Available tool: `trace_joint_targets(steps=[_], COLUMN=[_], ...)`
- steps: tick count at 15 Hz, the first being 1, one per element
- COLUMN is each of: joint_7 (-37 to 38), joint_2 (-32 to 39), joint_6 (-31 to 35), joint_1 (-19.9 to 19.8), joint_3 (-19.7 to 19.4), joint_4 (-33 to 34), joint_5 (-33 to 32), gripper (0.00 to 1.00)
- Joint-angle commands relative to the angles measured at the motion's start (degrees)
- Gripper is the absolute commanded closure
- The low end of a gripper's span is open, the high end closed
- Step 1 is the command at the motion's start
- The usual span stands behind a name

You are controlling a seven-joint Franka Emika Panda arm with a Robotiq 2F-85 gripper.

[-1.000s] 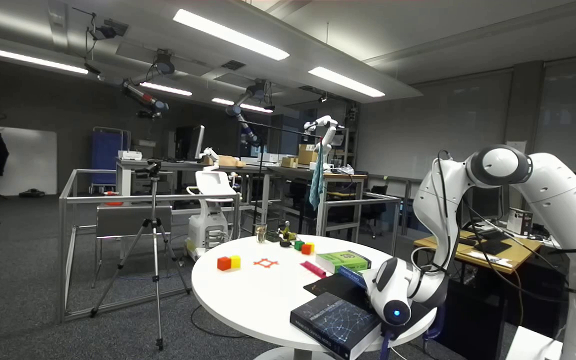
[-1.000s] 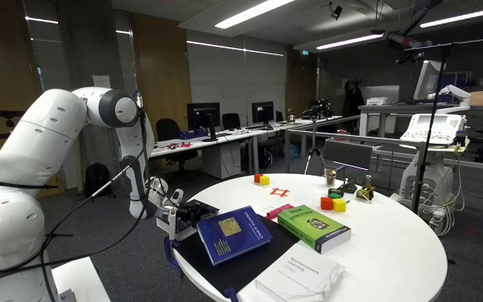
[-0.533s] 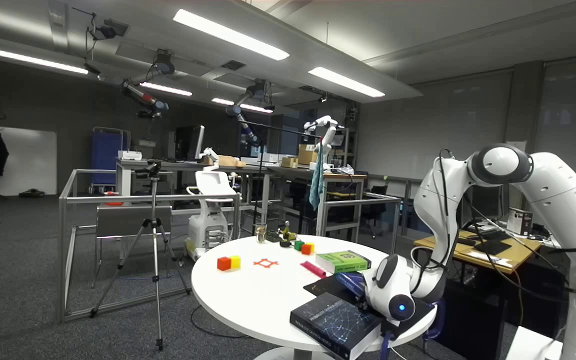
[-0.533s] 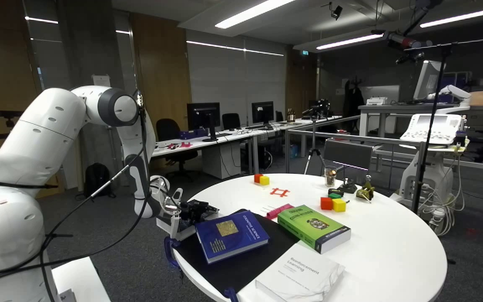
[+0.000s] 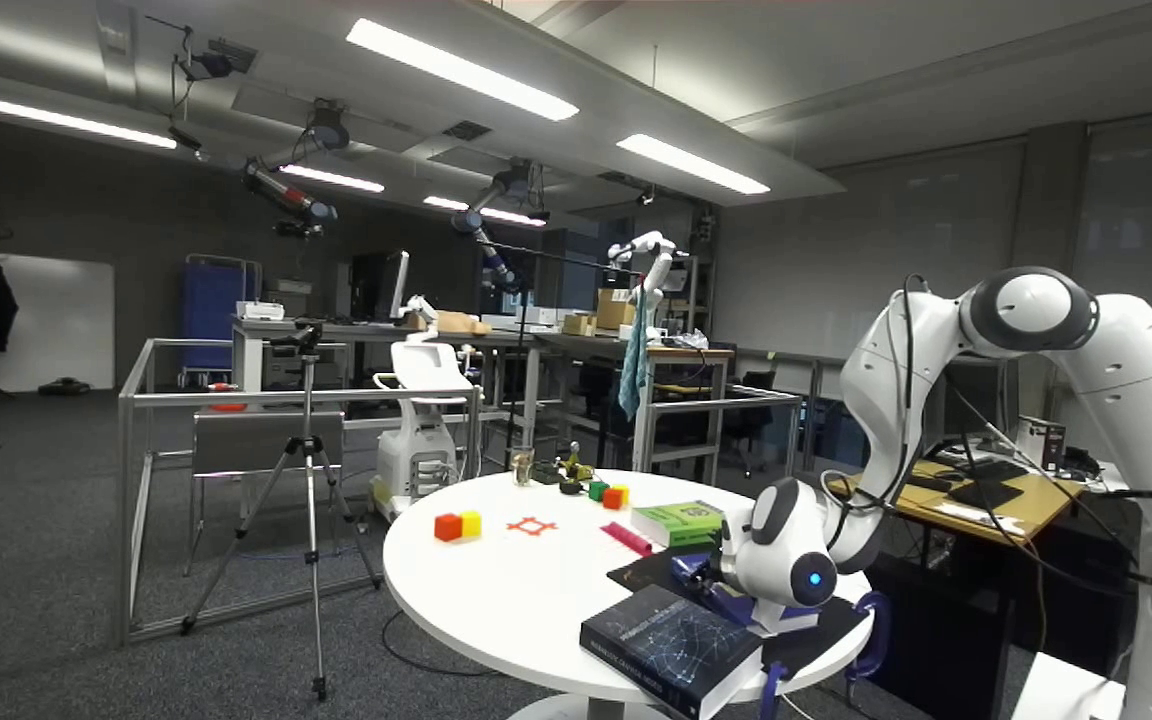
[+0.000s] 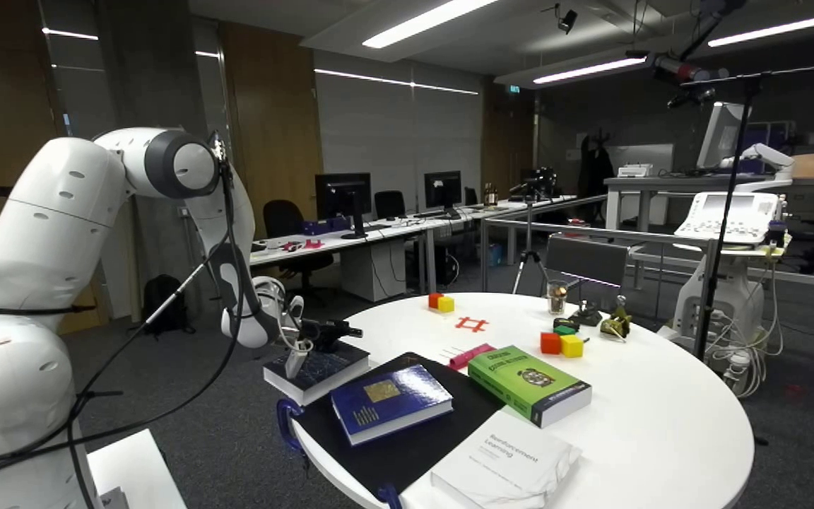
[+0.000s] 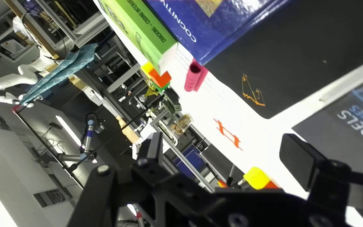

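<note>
Holds nothing in the gripper (image 7: 224, 151), spread wide with a big gap across. Find the blue book (image 6: 393, 404) lying face up on the black mat (image 6: 474, 406), at 5 o'clock from the gripper in an exterior view and seemingly apart from it. Looks thick, stiff and rather heavy, with a shiny cover, so may slip. Unlikely to break, but could flop apart if picked up by just one cover. Best to pinch both covers together, near the middle of a side. Close by, see the dark book (image 6: 333, 366) at 10 o'clock from the blue book, the green book (image 6: 531, 382) at 3 and the white book (image 6: 506, 459) at 4. Look under the mat for a round white table (image 6: 668, 417), smooth and flat. Around that, in an exterior view, see grey carpet (image 5: 56, 560), a tripod (image 5: 310, 446) at 10 o'clock and a bright light (image 5: 693, 164) up at 12.
</note>
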Motion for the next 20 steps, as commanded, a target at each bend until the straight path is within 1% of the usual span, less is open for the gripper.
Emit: trace_joint_targets(steps=[1, 6, 8, 11, 14, 20], joint_7=[6.4, 16.72, 20.23, 24.09, 27.08, 33.31], joint_2=[-4.26, -5.72, -6.33, -7.46, -8.88, -10.88], joint_6=[5.22, 11.69, 14.25, 19.47, 26.36, 39.54], joint_1=[-1.87, -3.2, -4.12, -5.95, -8.01, -11.27], joint_3=[1.34, 1.52, 1.47, 1.4, 1.27, 1.19], joint_4=[-2.26, -2.53, -2.78, -2.94, -2.9, -1.97], joint_5=[-4.82, -9.82, -10.91, -10.33, -9.3, -10.75], gripper=[0.0, 0.0, 0.0, 0.0, 0.0, 0.0])
